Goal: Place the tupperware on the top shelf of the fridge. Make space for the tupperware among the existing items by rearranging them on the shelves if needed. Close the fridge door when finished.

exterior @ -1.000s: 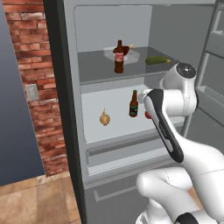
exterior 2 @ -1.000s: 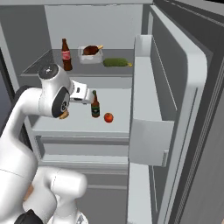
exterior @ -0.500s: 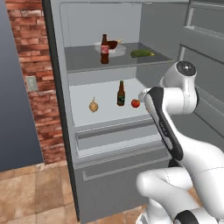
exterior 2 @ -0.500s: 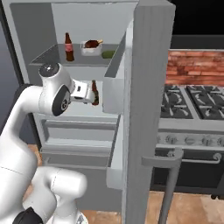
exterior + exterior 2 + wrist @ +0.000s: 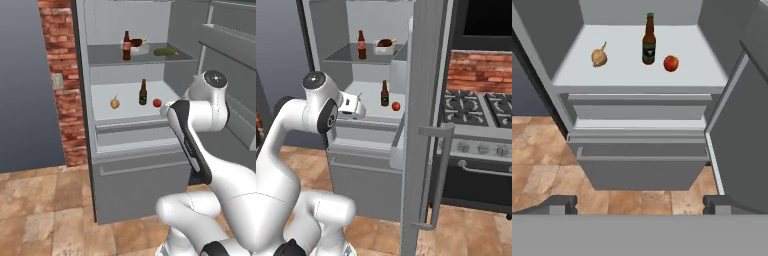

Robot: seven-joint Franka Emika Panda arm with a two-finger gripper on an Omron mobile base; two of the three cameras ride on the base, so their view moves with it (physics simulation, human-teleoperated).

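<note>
The tupperware (image 5: 140, 48) (image 5: 384, 46) with brown food sits on the dark grey top shelf (image 5: 107, 56) of the fridge (image 5: 132, 175), between a cola bottle (image 5: 126, 45) (image 5: 361, 45) and a cucumber (image 5: 165, 51). On the white lower shelf (image 5: 624, 75) stand an onion (image 5: 599, 56), a beer bottle (image 5: 649, 40) and a tomato (image 5: 671, 63). My gripper (image 5: 359, 107) (image 5: 639, 204) is open and holds nothing. It hangs in front of the fridge, well back from the lower shelf. The fridge door (image 5: 426, 100) (image 5: 232, 55) stands open on the right.
A wide drawer front (image 5: 643, 170) projects below the shelves. A brick wall (image 5: 60, 75) flanks the fridge on the left. A stove (image 5: 481, 117) stands beyond the door on the right. Tiled floor (image 5: 45, 200) spreads in front.
The whole picture has shifted: the base has backed away from the fridge, which now looks smaller and farther. The items on the shelves have not moved. The gripper stays open.
</note>
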